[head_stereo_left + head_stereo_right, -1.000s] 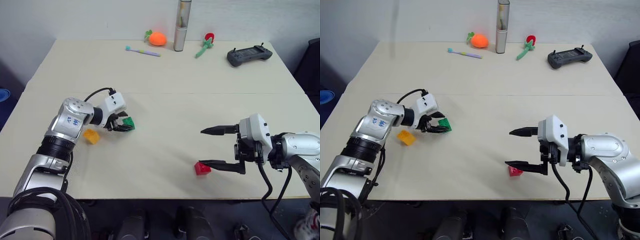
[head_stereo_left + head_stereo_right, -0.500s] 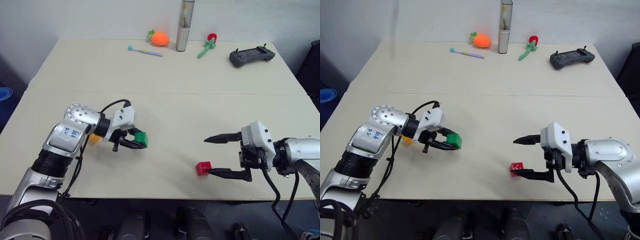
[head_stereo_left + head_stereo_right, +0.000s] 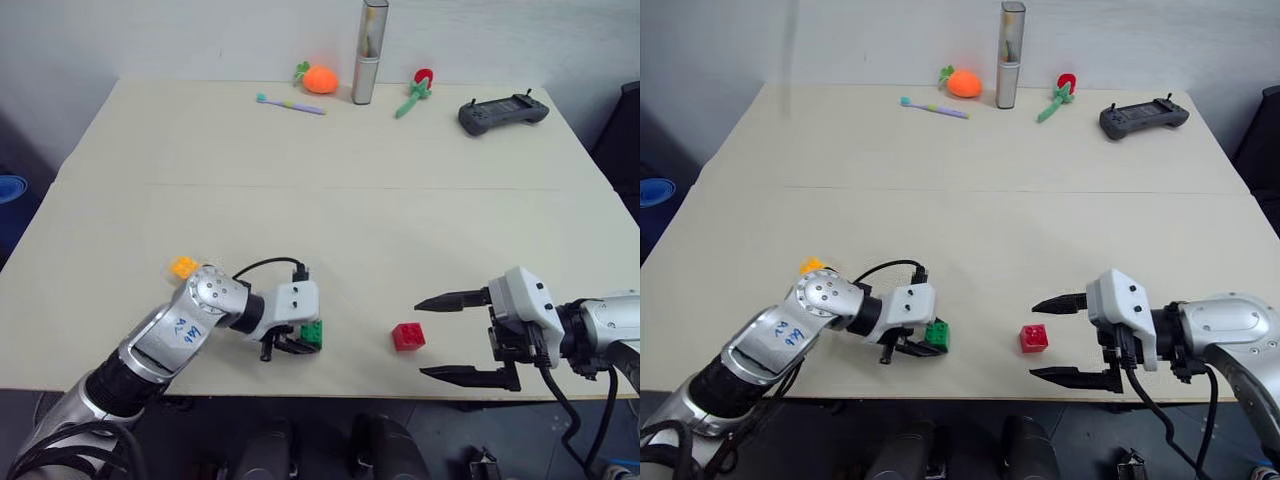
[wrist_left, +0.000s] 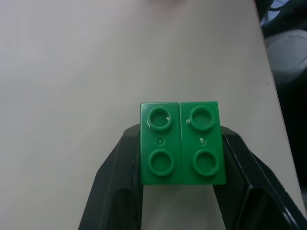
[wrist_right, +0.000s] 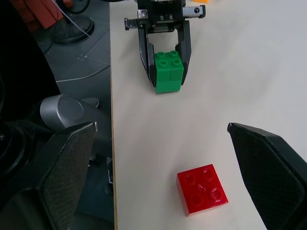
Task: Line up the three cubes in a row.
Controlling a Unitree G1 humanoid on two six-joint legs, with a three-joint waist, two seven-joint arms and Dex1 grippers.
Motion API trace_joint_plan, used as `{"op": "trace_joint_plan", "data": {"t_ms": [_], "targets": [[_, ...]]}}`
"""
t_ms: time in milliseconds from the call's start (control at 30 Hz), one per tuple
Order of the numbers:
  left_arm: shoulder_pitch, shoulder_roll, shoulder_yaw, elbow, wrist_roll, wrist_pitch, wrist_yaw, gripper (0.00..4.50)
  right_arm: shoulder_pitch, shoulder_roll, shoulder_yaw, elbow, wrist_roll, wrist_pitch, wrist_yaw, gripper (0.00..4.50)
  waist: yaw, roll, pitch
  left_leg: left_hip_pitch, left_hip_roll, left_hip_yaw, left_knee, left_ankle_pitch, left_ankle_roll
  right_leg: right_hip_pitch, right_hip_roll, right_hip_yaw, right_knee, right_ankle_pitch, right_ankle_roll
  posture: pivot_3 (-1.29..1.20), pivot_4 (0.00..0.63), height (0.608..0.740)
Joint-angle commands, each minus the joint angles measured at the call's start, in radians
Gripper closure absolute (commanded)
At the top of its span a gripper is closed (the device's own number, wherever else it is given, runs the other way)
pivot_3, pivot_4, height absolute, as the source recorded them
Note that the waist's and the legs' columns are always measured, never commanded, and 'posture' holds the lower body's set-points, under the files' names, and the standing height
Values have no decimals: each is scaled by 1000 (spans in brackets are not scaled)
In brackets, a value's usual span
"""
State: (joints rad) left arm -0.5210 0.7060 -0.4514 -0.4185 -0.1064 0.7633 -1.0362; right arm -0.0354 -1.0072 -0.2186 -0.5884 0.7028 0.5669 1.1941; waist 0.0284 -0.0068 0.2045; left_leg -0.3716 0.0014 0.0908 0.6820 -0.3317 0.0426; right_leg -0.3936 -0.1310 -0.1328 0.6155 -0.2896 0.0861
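Landmark: the red cube (image 3: 408, 336), sitting studs-up near the front edge of the table (image 3: 330, 200).

Nearest the front edge, beside and just to the right of the red cube: the right gripper (image 3: 460, 336). Jaws spread wide, nothing between them, one finger above the other, tips pointing toward the cube but apart from it. Looks parked in readiness rather than mid-grasp.

Left of the red cube, at about the same depth from the edge: the left gripper (image 3: 300, 343), jaws clamped on the green cube (image 3: 311, 336). The left wrist view shows the fingers pinching it on two opposite sides, studs up. It sits at or just above the tabletop; contact cannot be told. Held on a level with the red cube, likely so the two share one line along the front edge. A clear gap separates them.

Farther back and well left of the red cube: the yellow-orange cube (image 3: 184, 267), lying free behind the left arm. Judged the last piece to bring into the row.

At the far edge, well beyond the red cube: a toothbrush (image 3: 290, 103), an orange toy fruit (image 3: 319, 78), a tall cylinder (image 3: 367, 50), a red-and-green toy (image 3: 413, 87) and a dark handheld controller (image 3: 503, 111). None of these belongs to the row.
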Motion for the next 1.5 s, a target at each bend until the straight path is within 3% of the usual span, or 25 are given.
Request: {"op": "trace_joint_plan", "data": {"t_ms": [33,733,1033,1167,1367,1500], "targets": [[-12,-8,10,-29,-5,2,14,2997,-4,-13,-26,-28,16,-5,-1,0,0,0,0,0,0,0,0,0,0,0,0,0,0,0,0,0,150,740],[8,9,9,-28,-39,-12,0,2997,-32,-3,21,-5,-12,-33,-2,0,1,0,0,0,0,0,0,0,0,0,0,0,-1,0,0,0,150,740],[12,7,70,-59,-115,52,-7,154,-47,-5,34,5,-23,-42,1,0,0,0,0,0,0,0,0,0,0,0,0,0,-1,0,0,0,150,740],[-4,18,170,-92,-216,152,-12,57,-81,-3,53,34,-35,-53,12,0,-1,0,0,0,0,0,0,0,0,0,0,0,-1,0,0,0,150,740],[-33,124,358,-73,-314,235,-14,57,-175,16,96,103,-53,-78,32,0,-3,0,0,0,0,0,0,0,0,0,0,-1,-1,0,0,0,150,740],[48,250,626,-28,-384,276,-32,57,-256,36,116,145,-29,-66,47,0,-10,0,0,0,0,0,0,0,0,-1,1,0,-1,0,0,0,150,740]]}}
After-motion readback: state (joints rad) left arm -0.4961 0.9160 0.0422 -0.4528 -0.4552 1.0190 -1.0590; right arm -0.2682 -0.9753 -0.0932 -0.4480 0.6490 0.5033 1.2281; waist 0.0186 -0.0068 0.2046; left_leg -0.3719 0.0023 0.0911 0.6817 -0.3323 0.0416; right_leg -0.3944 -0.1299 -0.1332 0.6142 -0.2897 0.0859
